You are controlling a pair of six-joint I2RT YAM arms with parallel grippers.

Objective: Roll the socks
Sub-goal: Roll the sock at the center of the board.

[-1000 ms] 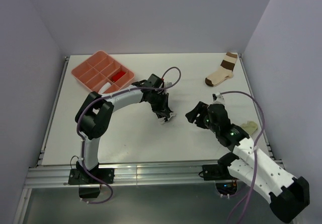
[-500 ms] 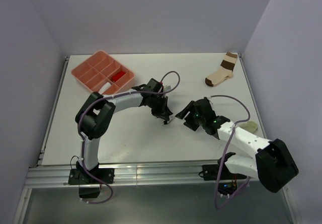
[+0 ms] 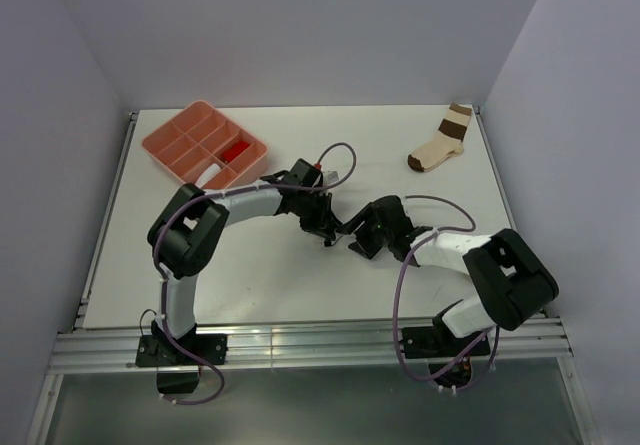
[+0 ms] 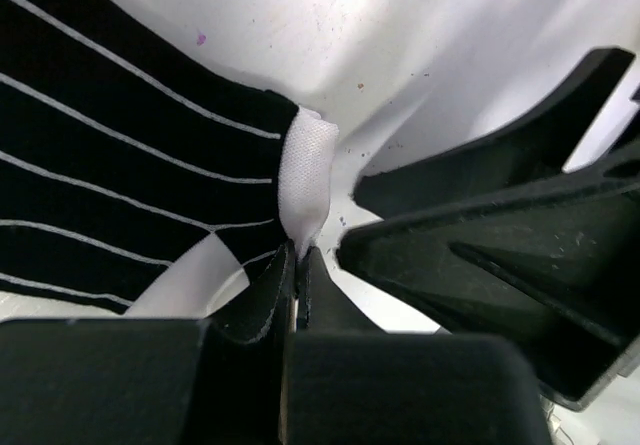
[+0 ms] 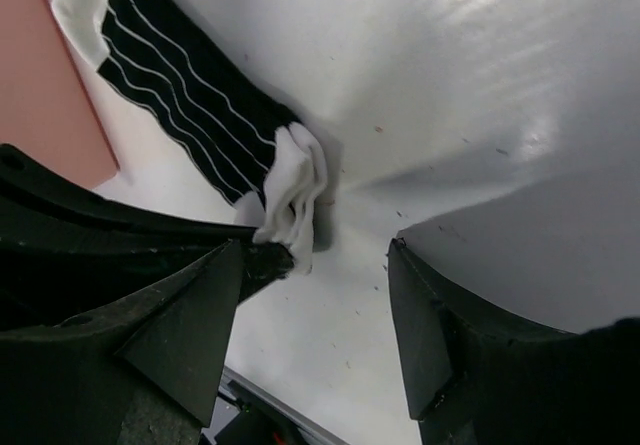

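Striped sock [image 4: 120,165] end tight in left hand [image 4: 300,257], right hand [image 5: 310,265] wide: wrist views only.

The white tabletop [image 3: 260,275] carries four things, one of them a small green cloth near the right edge, now hidden by the right arm. A pink compartment tray [image 3: 150,146] sits toward 10 o'clock, near the far left corner. A cream sock with brown bands [image 3: 440,143] lies flat toward 2 o'clock, close to the right edge. A black thin-striped sock [image 5: 190,80] lies stretched out near the centre, its white end bunched.
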